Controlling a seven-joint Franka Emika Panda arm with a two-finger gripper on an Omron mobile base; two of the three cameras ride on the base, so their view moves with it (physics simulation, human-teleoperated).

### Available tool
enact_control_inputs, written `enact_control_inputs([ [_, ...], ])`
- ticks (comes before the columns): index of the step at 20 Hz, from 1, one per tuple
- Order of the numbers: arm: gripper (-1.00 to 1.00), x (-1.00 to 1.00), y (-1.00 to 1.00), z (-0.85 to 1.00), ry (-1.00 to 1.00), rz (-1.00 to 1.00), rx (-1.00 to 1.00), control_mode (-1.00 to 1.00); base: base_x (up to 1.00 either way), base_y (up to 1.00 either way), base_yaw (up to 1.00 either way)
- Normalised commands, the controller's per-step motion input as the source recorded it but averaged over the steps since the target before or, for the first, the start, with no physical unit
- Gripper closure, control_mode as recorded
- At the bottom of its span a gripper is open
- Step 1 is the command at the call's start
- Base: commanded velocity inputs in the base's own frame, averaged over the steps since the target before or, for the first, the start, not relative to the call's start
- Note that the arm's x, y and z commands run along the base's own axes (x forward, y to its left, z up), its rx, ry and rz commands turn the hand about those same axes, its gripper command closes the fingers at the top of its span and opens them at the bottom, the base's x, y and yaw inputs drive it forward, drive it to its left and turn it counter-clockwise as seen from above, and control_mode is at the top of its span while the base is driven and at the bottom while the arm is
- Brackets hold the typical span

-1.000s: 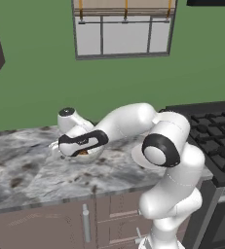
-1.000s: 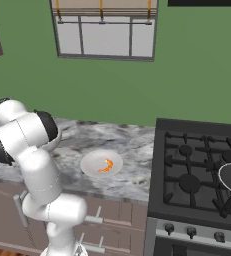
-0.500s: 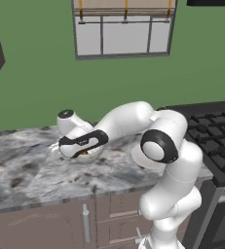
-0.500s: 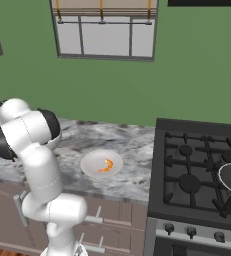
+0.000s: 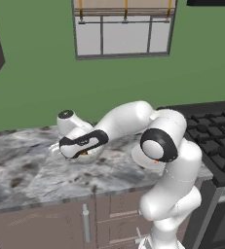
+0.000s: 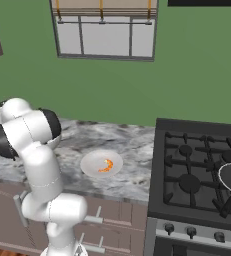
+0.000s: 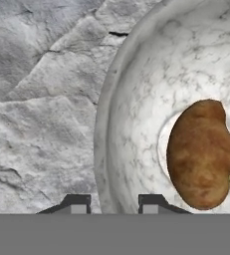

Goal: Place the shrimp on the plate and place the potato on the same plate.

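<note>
Reaching for the Rim of the Potato's Bowl

Lying in the white marbled bowl point(image 7: 136, 64), the potato point(image 7: 201, 153) sits off to the right of the gripper point(image 7: 114, 203), long axis running up-down in the hand view. Fingertips stand narrowly apart, pinching nothing. On the plate point(image 6: 89, 167), the shrimp point(image 6: 106, 165) rests.

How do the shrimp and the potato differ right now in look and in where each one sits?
The shrimp is a bright orange crescent; the potato is a brown oval lump. The shrimp lies on the off-white plate; the potato sits inside a white marbled bowl on the marble counter, off to one side of the claw. Both are small foods.
</note>
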Motion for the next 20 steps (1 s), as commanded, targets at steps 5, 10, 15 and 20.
enact_control_inputs([
  [5, 1.0, 0.0, 0.0, 0.13, 0.0, 0.0, 0.0, -1.0, 0.0, 0.0, 0.0],
  [10, 1.0, 0.0, 0.0, 0.43, -0.01, -0.05, 0.04, -1.0, 0.0, 0.0, 0.0],
  [15, 1.0, 0.0, -0.03, 0.47, -0.06, -0.08, 0.12, -1.0, 0.0, 0.0, 0.0],
  [20, 1.0, 0.0, -0.2, 0.44, -0.03, -0.09, 0.15, -1.0, 0.0, 0.0, 0.0],
])
